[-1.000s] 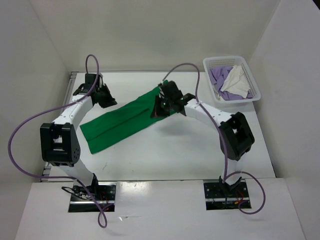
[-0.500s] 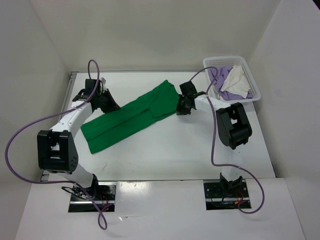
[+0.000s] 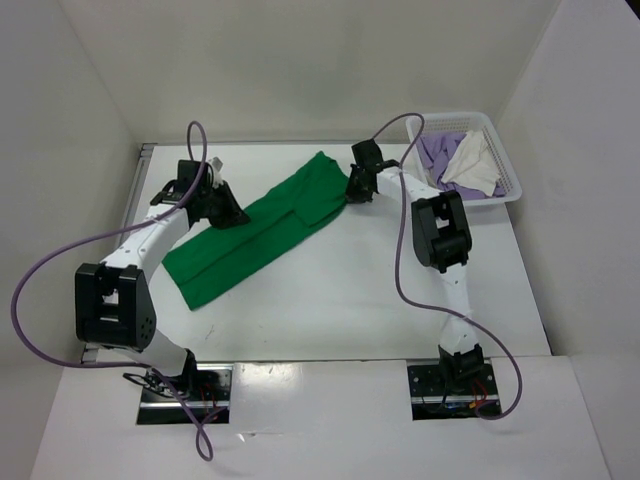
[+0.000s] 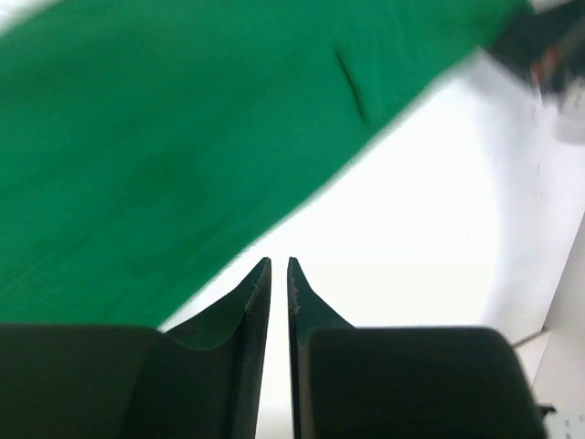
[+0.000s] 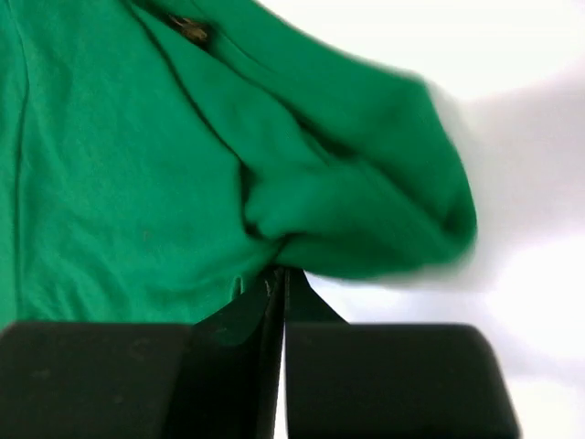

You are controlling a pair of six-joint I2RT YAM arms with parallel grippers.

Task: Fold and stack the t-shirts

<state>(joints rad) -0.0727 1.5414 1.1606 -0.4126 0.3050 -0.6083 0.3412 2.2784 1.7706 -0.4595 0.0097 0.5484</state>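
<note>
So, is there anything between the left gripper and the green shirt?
Nothing visible. Only bare table lies between the left gripper and the edge of the green shirt, just ahead of its fingertips.

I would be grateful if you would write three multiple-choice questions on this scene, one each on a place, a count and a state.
1. Where do the lavender t-shirt and the cream t-shirt lie?
A. spread on the table
B. in the basket
C. draped over an arm

2. How many t-shirts lie on the table?
A. one
B. two
C. three

3. How is the right hand?
A. wide open over the basket
B. shut on the cream t-shirt
C. shut and empty against the green t-shirt

Key:
1 B, both are heaped in the white basket.
2 A, only the green one lies there.
3 C, the wrist view shows its fingers together at the green fold.
</note>
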